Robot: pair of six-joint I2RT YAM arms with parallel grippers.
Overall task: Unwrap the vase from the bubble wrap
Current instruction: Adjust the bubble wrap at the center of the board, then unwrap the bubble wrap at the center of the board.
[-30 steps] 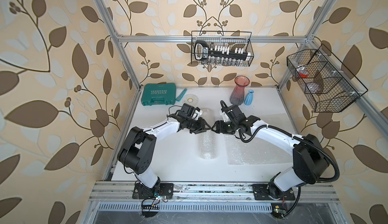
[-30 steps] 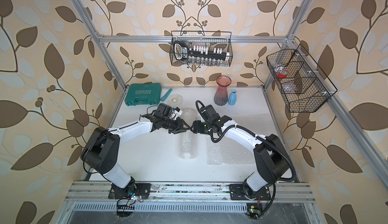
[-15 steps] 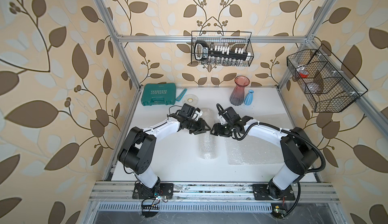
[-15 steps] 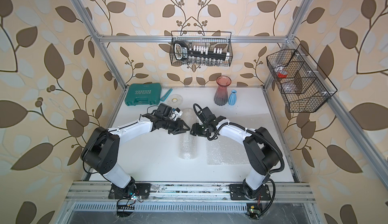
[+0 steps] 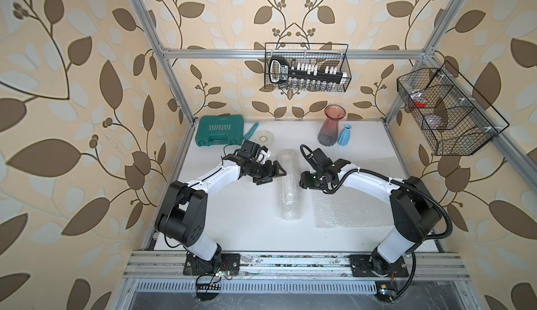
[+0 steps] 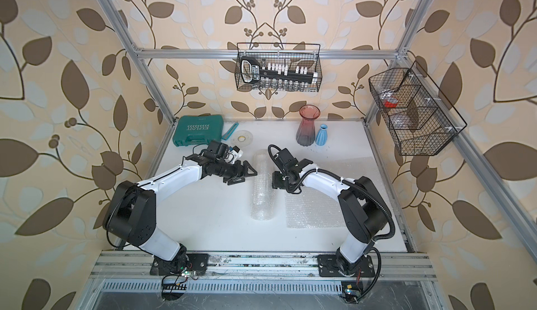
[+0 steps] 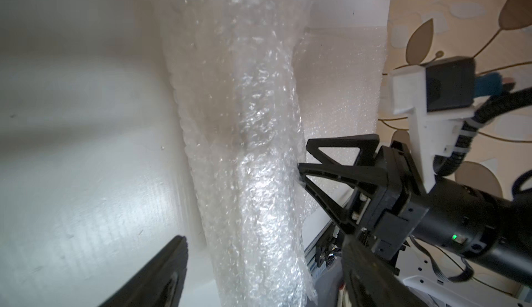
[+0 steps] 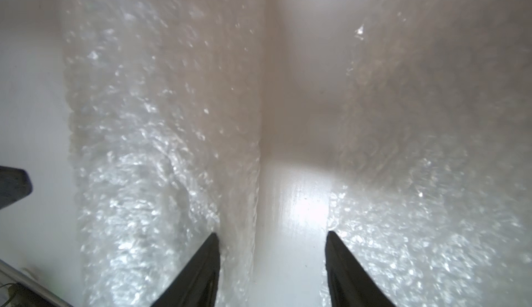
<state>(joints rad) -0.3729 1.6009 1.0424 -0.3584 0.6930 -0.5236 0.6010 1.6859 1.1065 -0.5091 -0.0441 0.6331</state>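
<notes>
A roll of bubble wrap (image 5: 290,189) lies lengthwise mid-table in both top views (image 6: 263,191). The vase is hidden inside it; only whitish wrap shows in the left wrist view. My left gripper (image 5: 274,175) is open at the roll's left side, and the left wrist view shows the roll (image 7: 253,176) between its spread fingers (image 7: 161,274). My right gripper (image 5: 303,179) is open at the roll's right side. One of its fingertips (image 8: 211,251) rests against the roll's edge (image 8: 161,147). The other sits at the edge of a flat bubble-wrap sheet (image 8: 431,205).
The flat sheet (image 5: 348,204) lies right of the roll, under the right arm. At the back stand a green tool case (image 5: 220,131), a tape roll (image 5: 263,137), a red glass vase (image 5: 331,128) and a small blue vase (image 5: 345,135). Wire baskets (image 5: 308,67) (image 5: 447,114) hang on the frame.
My left gripper has gone from part open to wide open beside the roll. The right arm has folded in, bringing its gripper lower against the roll's right edge, with its fingers slightly narrower.
</notes>
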